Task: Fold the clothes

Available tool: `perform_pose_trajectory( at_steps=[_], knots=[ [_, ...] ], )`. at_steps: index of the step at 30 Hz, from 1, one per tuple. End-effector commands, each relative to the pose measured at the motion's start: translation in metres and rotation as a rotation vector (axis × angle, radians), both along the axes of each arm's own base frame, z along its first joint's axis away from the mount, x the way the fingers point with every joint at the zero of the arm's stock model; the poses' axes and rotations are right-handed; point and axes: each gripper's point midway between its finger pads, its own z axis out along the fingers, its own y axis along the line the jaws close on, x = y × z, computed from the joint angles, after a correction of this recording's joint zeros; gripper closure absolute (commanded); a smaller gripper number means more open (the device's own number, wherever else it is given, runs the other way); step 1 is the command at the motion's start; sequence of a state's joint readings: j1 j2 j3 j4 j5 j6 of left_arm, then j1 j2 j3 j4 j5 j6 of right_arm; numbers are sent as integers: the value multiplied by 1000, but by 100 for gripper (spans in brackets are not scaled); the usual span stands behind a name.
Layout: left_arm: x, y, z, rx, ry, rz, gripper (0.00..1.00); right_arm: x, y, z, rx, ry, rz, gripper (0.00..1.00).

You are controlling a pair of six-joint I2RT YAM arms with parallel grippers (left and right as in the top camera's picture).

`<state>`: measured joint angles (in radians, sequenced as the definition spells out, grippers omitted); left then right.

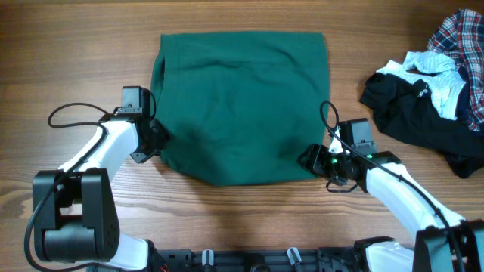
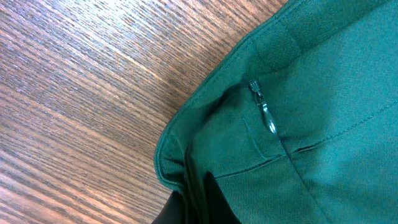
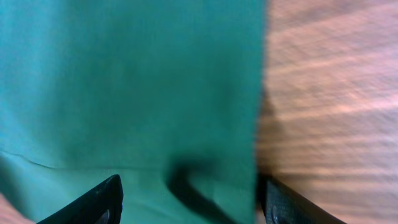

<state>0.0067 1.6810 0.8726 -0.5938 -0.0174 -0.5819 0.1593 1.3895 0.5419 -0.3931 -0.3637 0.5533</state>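
Two grippers are at one plain dark green fabric garment [image 1: 242, 106]: the left gripper [image 1: 156, 141] is pressed together, pinching its left edge, and the right gripper [image 1: 308, 159] stands spread across its lower right edge. The garment lies flat in the middle of the wooden table [image 1: 76, 60]; a heap of plaid, black and white clothes [image 1: 435, 83] sits at the far right.

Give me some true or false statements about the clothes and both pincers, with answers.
The green garment lies spread on the table. True.
The plaid shirt lies on the green garment. False: it sits crumpled far to the right, apart from it.
The right pincer is open at the green garment's edge. True.
The left pincer is open above bare wood. False: it is shut on the green garment's corner.
A zipper pull shows on the green garment. True.
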Motion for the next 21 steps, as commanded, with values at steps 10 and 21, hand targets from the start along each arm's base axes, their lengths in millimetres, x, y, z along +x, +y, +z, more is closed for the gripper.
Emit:
perform_pose_trajectory(
  at_steps=[10, 21],
  knots=[
    [-6, 1, -1, 2, 8, 3, 96, -32, 12, -26, 81, 177, 20, 96],
    [-5, 2, -1, 3, 2, 3, 96, 7, 8, 12, 25, 82, 46, 95]
  ],
)
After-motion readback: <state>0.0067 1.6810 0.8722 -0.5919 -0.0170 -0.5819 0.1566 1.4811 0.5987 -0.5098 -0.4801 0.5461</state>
